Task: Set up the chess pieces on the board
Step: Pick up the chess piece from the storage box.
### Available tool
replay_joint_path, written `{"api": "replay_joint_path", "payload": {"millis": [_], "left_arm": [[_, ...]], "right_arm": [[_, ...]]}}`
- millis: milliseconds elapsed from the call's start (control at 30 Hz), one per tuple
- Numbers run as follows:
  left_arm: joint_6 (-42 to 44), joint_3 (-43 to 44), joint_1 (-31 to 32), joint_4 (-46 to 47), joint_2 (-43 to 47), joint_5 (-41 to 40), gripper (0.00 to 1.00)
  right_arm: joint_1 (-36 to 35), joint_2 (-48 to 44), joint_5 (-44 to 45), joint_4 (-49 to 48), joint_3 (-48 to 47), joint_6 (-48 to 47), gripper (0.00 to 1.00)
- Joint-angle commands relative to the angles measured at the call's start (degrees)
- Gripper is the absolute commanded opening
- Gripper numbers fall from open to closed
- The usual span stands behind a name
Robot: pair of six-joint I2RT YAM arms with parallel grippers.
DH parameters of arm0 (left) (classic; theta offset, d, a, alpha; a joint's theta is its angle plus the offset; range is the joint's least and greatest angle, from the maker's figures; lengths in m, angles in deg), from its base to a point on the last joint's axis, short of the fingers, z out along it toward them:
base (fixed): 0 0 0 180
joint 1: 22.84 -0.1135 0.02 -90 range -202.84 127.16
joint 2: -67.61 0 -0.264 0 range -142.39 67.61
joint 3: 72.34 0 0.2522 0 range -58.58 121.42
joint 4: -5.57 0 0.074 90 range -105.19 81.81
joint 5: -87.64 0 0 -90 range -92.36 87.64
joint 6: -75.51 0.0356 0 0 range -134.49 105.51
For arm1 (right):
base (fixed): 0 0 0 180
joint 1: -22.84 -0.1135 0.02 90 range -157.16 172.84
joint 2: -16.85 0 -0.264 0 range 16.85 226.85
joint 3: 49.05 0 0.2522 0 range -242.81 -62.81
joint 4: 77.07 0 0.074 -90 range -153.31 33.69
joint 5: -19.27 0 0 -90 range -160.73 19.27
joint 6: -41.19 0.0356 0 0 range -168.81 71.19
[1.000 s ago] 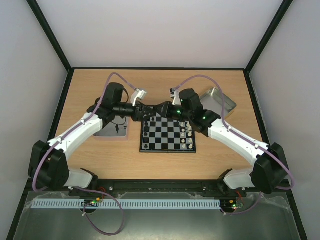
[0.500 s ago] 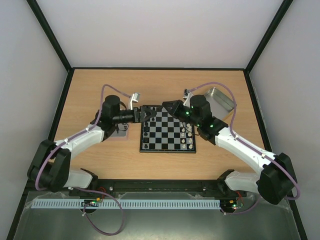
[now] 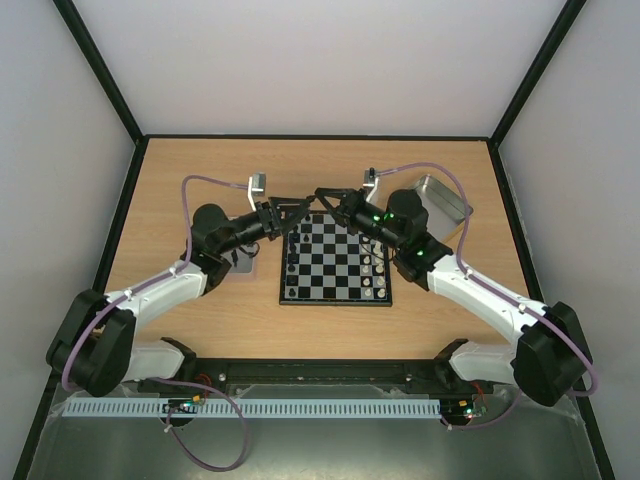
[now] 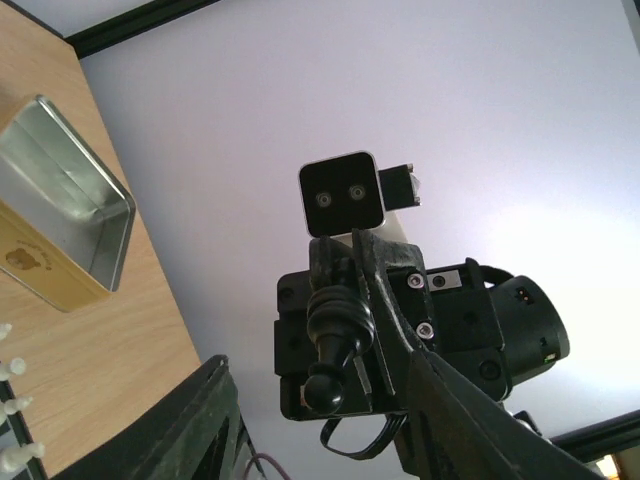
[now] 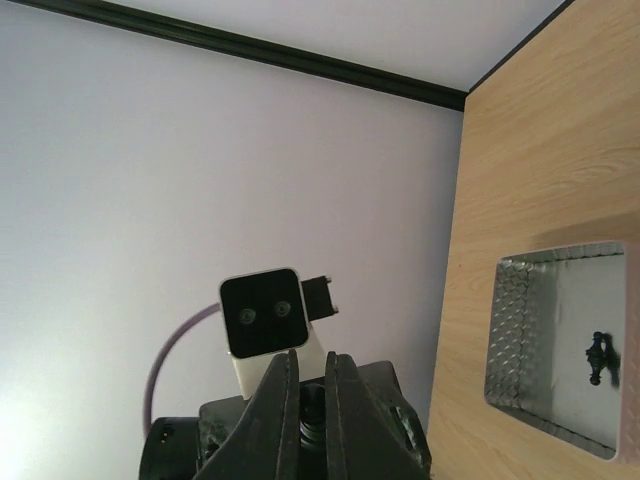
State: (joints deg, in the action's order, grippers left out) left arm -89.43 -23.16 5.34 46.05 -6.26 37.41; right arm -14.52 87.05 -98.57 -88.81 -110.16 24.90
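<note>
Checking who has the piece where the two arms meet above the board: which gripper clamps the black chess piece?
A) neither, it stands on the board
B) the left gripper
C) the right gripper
C: in the left wrist view the black chess piece sits pinched in the right gripper, while the left gripper stands open.

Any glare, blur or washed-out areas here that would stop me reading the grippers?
Top view: evenly lit, sharp; mild shine on the far-right tray, the board readable. Left wrist view: bright wall, left gripper fingers a dark blur, yet the black chess piece in the right gripper is crisp. Right wrist view: wall brighter lower left; the other tray sharp.
</note>
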Motion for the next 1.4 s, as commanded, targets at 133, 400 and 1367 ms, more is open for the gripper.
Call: {"api": "replay_joint_path", "payload": {"millis": [133,400,1367], "left_arm": [[-5.5,-2.2,0.5,9.3,0.8,-3.5,0.45],[-8.2,-2.9,0.4,13.4,-0.4,-4.2,0.32],[27.6,11.4,0.3,-52.3,5.2,-23.7,0.02]], "right_arm": [[0.2,-0.4,0.0,-4.5,1.5,3.1,0.02],[0.2,-0.9,-0.2,-4.2,2.6,3.4,0.02],[0.2,-0.3,21.6,21.8,-2.0,-26.4,0.02]]}}
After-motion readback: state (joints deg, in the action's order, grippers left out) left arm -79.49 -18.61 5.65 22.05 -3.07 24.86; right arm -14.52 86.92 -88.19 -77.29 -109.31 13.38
